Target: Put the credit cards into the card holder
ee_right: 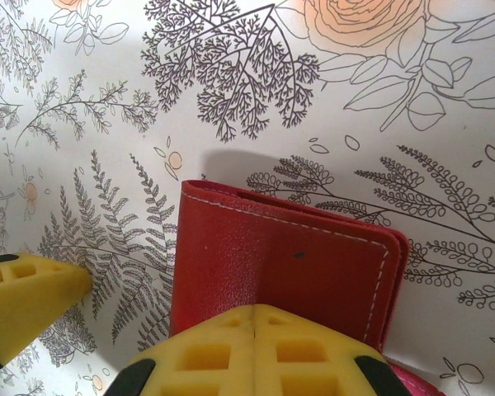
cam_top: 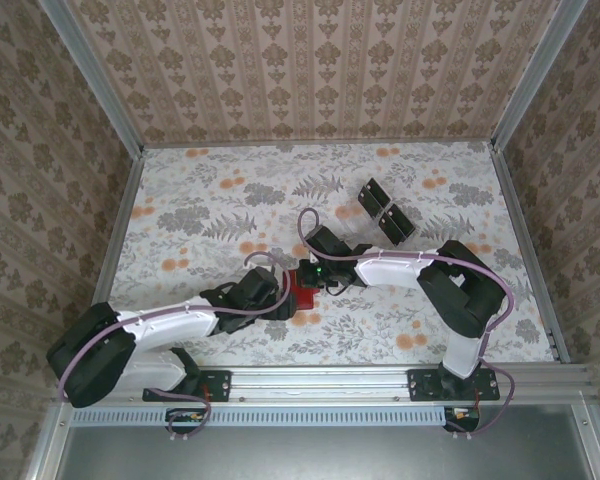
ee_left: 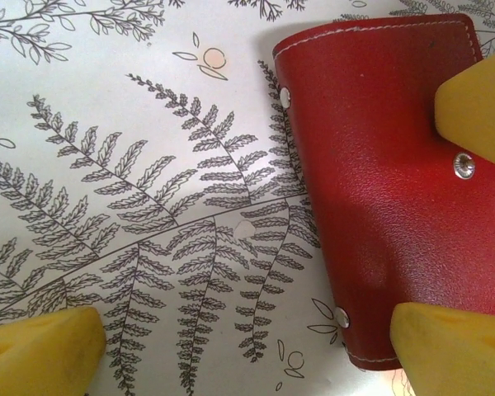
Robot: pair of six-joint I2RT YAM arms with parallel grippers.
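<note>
Several cards (cam_top: 385,212) lie far back on the surface (cam_top: 200,200), well apart from the red holder (cam_top: 306,293), where both arms meet. Left wrist: left claw (ee_left: 247,351) gapes wide, one finger over the holder's near corner. Right wrist: right claw (ee_right: 256,355) closed tight at the holder's edge. Pinching leather? Can't tell. Opening the holder looks like the step. Next: spread it, then fetch a card.

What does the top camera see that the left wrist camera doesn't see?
Top camera: the left arm and right arm, the dark cards lying apart from the red wallet, and the patterned walls. Left wrist camera: the silver snap, white stitching and yellow fingers up close. Both: the wallet on the leafy cloth.
</note>
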